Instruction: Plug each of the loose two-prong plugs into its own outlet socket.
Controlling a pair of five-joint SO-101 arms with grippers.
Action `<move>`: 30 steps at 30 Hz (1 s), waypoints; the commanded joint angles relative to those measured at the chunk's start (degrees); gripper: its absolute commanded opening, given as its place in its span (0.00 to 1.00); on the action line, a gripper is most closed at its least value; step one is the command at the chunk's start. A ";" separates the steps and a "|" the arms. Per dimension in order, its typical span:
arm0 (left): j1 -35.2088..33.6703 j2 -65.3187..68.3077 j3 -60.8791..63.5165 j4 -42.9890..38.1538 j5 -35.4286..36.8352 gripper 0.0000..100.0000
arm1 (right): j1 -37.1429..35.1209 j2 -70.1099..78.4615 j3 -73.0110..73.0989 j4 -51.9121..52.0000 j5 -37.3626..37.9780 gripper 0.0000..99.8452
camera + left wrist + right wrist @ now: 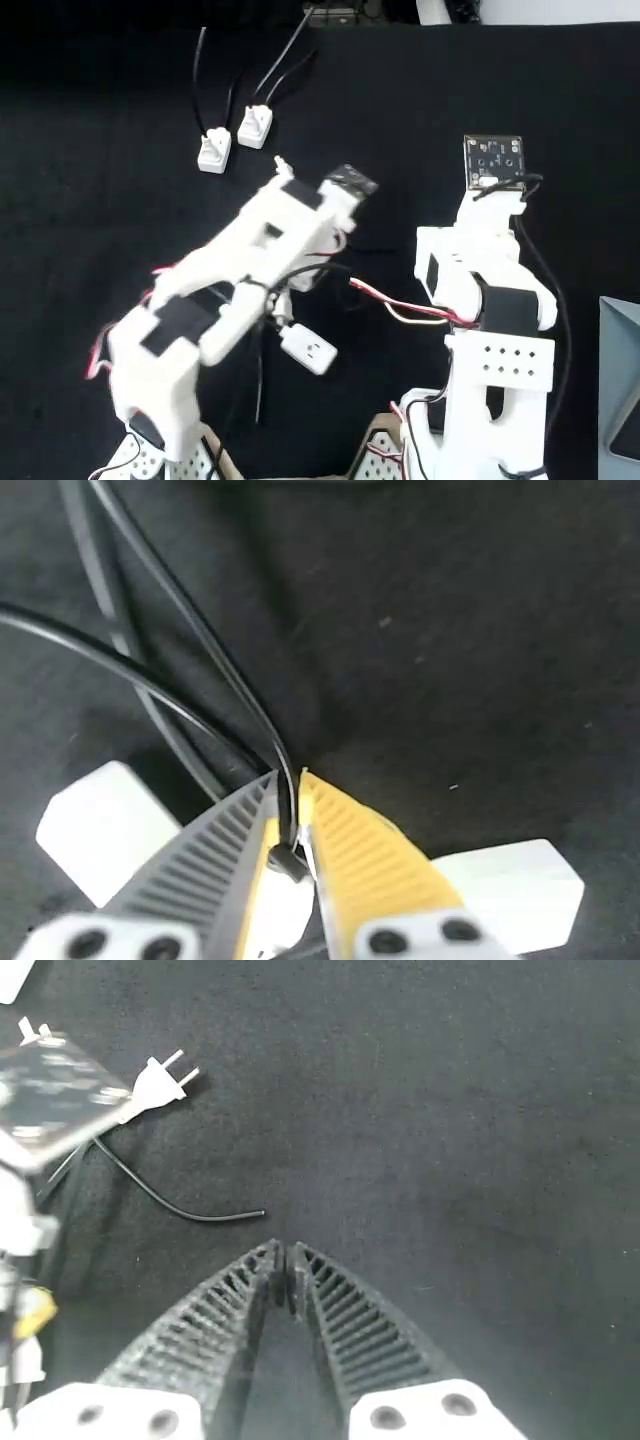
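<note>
My left gripper (298,780) is shut on a thin black cable (235,695), just where it ends in a black collar on a white body between the fingers. White socket blocks lie on either side of it (95,830) (520,880). In the high view the left arm (270,240) bends over the table's middle, and a white socket (308,348) lies beside it. Two more white blocks (213,150) (255,127) with black cables sit at the back. A loose white two-prong plug (160,1078) lies on the cloth ahead of my right gripper (281,1250), which is shut on nothing.
Black cloth covers the table (80,150). The right arm (490,290) stands folded at the right. A grey container (622,380) sits at the right edge. The loose plug's black cable (190,1212) trails across the cloth. Red and white arm wires (400,305) hang between the arms.
</note>
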 commanded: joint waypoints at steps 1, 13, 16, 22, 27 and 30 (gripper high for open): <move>-2.95 -10.81 7.16 -4.13 0.18 0.03 | 0.79 0.13 -3.12 0.26 0.18 0.02; -10.24 -31.47 7.60 0.09 6.95 0.31 | 0.79 0.40 -3.12 0.26 0.18 0.03; -12.00 -35.87 7.52 1.76 6.95 0.31 | 0.79 0.66 -2.68 0.62 0.18 0.09; -17.98 -46.24 8.31 6.59 7.47 0.31 | 0.35 1.10 -2.95 0.53 5.80 0.10; -23.96 -55.74 18.59 4.66 7.56 0.31 | -4.40 9.89 -6.29 0.70 8.35 0.11; -27.21 -61.45 28.09 0.35 7.56 0.31 | -9.93 18.42 -8.75 0.18 9.23 0.11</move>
